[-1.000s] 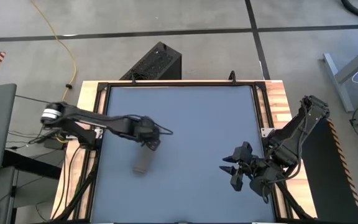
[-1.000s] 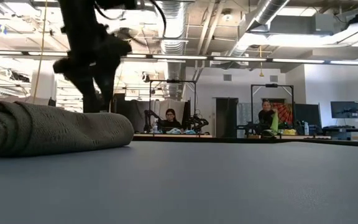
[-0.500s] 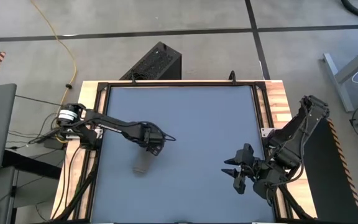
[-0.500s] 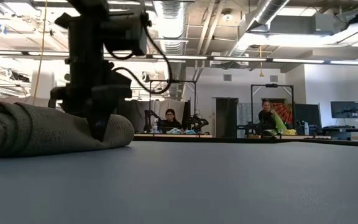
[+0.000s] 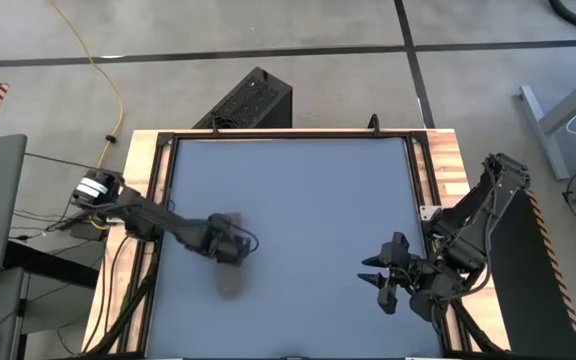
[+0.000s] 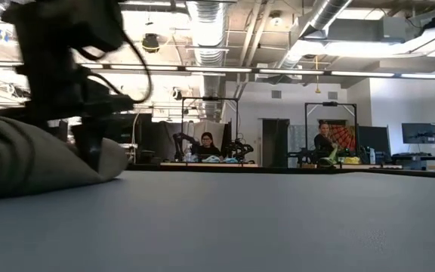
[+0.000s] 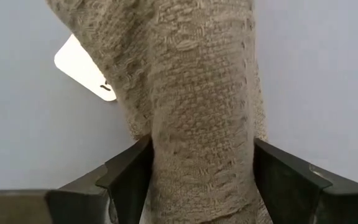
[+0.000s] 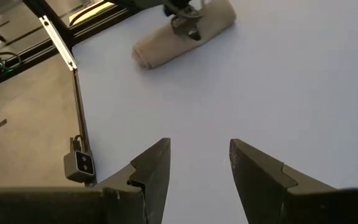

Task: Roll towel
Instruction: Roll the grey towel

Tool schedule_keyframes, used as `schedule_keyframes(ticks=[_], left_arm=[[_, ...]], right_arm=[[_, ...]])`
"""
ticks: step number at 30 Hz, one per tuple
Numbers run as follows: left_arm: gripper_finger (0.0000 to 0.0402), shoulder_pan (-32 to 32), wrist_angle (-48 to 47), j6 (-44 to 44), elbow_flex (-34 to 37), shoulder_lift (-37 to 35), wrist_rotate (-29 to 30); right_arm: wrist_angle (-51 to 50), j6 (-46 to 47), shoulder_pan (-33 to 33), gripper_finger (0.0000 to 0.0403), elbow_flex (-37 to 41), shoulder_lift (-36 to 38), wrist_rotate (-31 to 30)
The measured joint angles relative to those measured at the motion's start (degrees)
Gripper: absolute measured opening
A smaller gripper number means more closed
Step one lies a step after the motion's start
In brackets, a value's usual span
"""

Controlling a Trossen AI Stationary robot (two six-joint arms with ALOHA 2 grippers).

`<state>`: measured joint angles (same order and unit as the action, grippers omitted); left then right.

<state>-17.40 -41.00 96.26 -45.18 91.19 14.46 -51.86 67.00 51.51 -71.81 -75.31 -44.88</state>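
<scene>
Your left tool (image 7: 197, 180) straddles the rolled towel (image 7: 191, 93) on the table (image 5: 308, 200); your right tool (image 8: 197, 165), unclenched, hovers well apart.

L hand (image 5: 230, 246) low, fingers held apart; R hand (image 5: 383, 281) parked, fingers apart.
</scene>
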Motion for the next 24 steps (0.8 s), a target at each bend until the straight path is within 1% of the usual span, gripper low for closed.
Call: schedule_keyframes(ticks=[7, 10, 14, 17, 20, 24], left_arm=[[0.0254, -12.71, -0.17, 15.95, 0.34, 0.01, 1.49], [0.0254, -17.48, 0.79, 19.62, 0.35, 0.06, 2.14], [0.0254, -22.4, 1.15, 21.39, -0.27, 0.11, 2.32], [0.0254, -24.68, 1.02, 21.51, -1.08, 0.18, 2.2], [0.0254, -25.43, 0.08, 21.6, -1.64, 0.22, 1.86], [0.0254, -25.3, -0.25, 19.33, -1.65, 0.21, 1.91]], right_arm=[[-0.02, -0.02, 0.02, 0.0191, 0.0, -0.02, 0.0], [0.0, -0.03, -0.08, 0.0191, 0.0, -0.01, -0.05], [0.04, -0.04, -0.7, 0.0191, 0.0, 0.0, -0.07], [0.11, -0.04, -1.33, 0.0191, 0.0, -0.01, -0.12], [0.14, -0.04, -1.88, 0.0191, 0.0, -0.02, -0.2], [0.61, -0.04, -2.48, 0.0191, 0.0, -0.02, -0.24]])
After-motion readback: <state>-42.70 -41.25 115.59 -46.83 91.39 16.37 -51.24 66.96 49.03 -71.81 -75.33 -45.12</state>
